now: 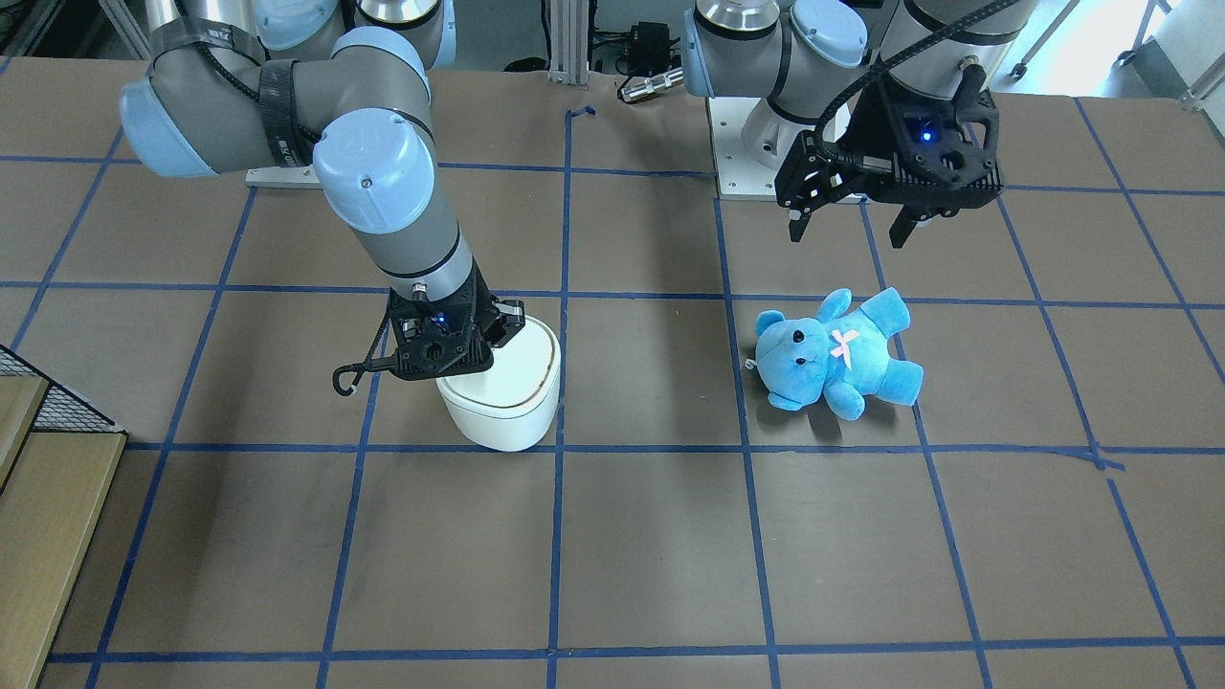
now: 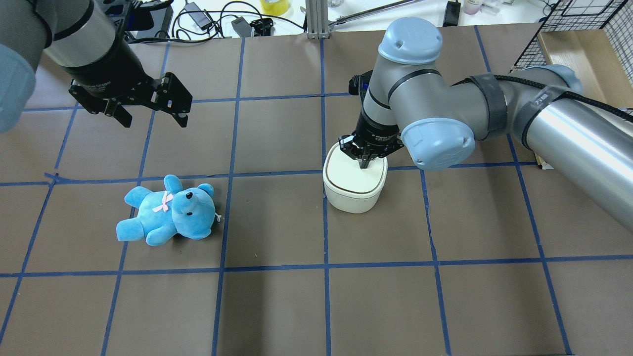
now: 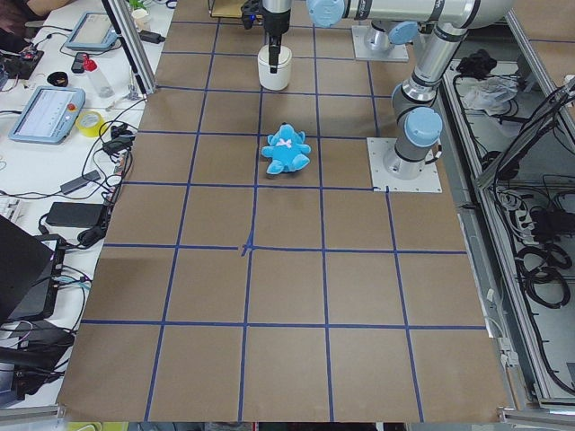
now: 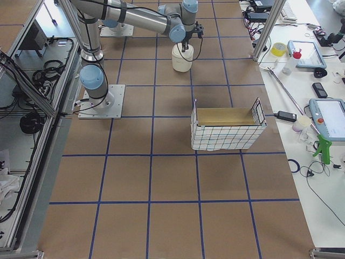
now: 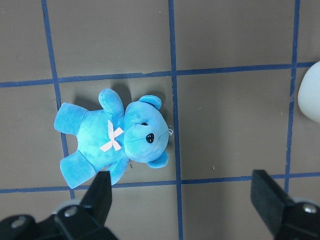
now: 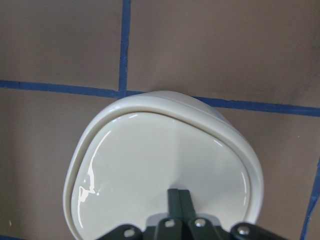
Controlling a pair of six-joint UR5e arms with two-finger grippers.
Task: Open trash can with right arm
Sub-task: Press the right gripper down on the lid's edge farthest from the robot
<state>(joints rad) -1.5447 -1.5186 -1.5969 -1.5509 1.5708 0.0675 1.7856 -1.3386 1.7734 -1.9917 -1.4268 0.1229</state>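
The right pincer [image 2: 365,164] has its fingers pressed together into one narrow tip, pinching nothing. That tip is set down on the lid of the trash can [image 2: 352,194], a little off centre and, as far as we can tell from the wrist view, touching it. The can stands on the bench [image 2: 277,306] beside a blue tape line, well apart from the teddy bear [image 2: 170,212]. Its lid lies flat and shut, so what it holds is hidden from us. We judge the opening step to be at its start: the contact is made, the lid not yet raised. The next move probably calls for a short, straight push on the lid to trip a catch, without tipping the light can. The left pincer [image 2: 154,118] hangs spread and unladen above the bear. In the wire basket [image 4: 226,135] we make out only a brown lining.
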